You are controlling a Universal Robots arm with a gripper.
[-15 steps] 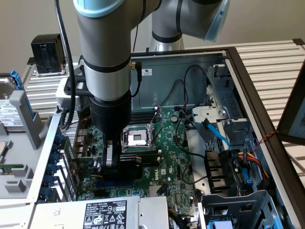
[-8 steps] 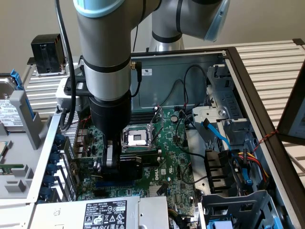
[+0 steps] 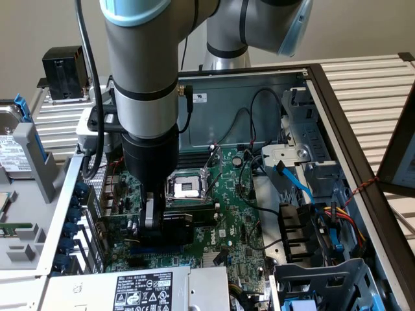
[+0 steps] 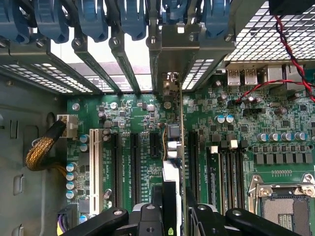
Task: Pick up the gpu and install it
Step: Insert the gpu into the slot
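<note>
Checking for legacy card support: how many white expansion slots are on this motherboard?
1: the white slot, between the yellow braided cable and the long black slots. Others may be hidden.

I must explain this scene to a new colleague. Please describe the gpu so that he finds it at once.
Look inside the open computer case at the green motherboard. Just below the arm's gripper sits the gpu, a flat black card held edge-on over the slots. Unlike the silver processor socket beside it, it is dark and thin.

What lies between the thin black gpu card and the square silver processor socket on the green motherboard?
In the wrist view, parallel long black empty slots lie between the gpu card and the socket.
</note>
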